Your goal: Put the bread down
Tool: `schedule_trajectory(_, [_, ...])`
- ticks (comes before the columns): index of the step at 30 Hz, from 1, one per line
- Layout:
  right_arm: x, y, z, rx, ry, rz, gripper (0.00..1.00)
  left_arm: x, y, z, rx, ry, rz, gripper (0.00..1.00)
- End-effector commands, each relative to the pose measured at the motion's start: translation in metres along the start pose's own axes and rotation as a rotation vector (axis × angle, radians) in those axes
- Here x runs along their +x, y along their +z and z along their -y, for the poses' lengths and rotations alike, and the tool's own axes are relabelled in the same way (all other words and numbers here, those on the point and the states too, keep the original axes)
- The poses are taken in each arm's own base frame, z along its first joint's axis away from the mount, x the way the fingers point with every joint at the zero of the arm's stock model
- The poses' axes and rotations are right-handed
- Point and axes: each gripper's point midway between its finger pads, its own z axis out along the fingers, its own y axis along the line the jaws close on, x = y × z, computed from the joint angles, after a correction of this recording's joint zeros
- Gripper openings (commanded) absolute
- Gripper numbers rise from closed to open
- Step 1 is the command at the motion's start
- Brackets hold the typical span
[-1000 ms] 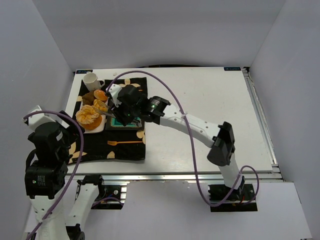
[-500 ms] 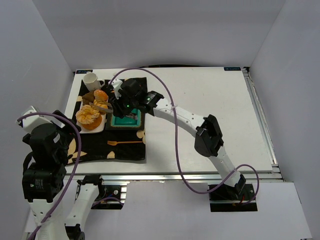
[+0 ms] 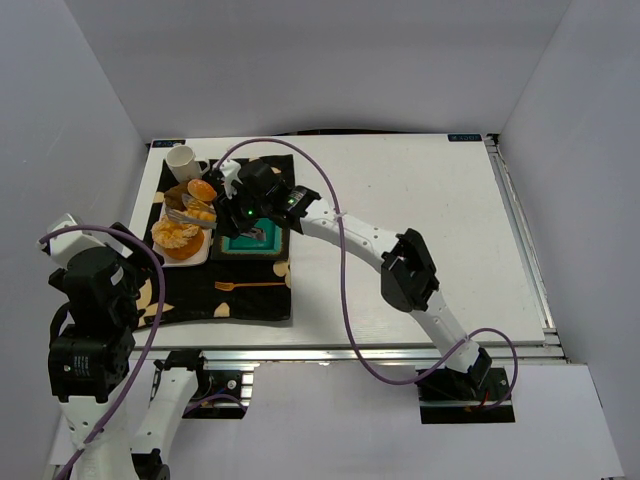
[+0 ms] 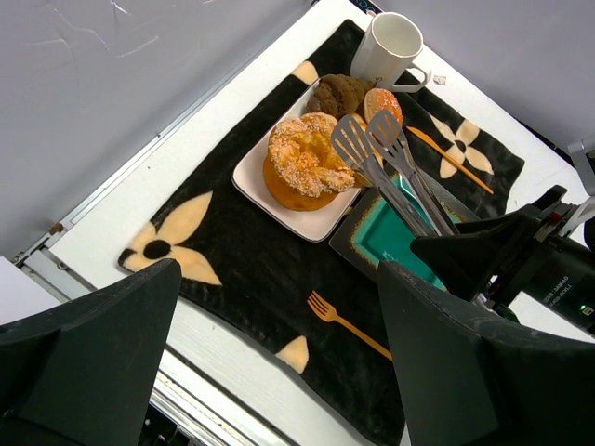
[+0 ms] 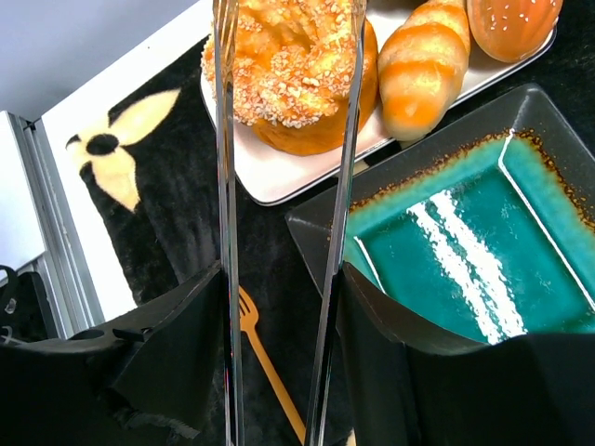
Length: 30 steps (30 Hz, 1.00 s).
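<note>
Right tool point(image 5: 279, 316) pinching tongs point(image 5: 225, 186), tips spread near bread point(image 5: 293, 74) on white plate point(image 5: 279, 177), 9 o'clock of teal plate point(image 5: 465, 242). Left tool point(image 4: 279, 279) spread wide, empty.

Plain pale grey walls point(image 3: 330, 60) stand round me at the left, back and right. My surface point(image 3: 420, 200) is white and flat, with a silver metal rail point(image 3: 380, 352) along its near edge. The light is soft and even, and shadows are faint.
</note>
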Motion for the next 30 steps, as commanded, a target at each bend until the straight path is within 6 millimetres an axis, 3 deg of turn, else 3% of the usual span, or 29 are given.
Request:
schedule_trajectory(1, [-0.030,0.000,0.001,-0.018,-0.012,0.094,0.56,-0.003,-0.002,-0.003,-0.011,0.011,0.011,0.98])
schedule_trajectory(14, [0.001,0.022,0.026,-0.008,0.026,0.038,0.57,0.000,0.001,-0.006,-0.027,0.025,0.006,0.98])
schedule_trajectory(21, [0.016,0.028,0.022,-0.051,0.032,0.001,0.54,0.009,0.006,-0.007,-0.039,0.036,-0.016,0.98])
schedule_trajectory(24, [0.017,0.027,0.019,-0.070,0.034,-0.003,0.48,0.010,0.006,-0.008,-0.039,0.037,-0.017,0.98])
schedule_trajectory(30, [0.016,0.024,0.011,-0.106,0.048,-0.011,0.21,0.010,0.004,-0.011,-0.047,0.039,-0.012,0.98])
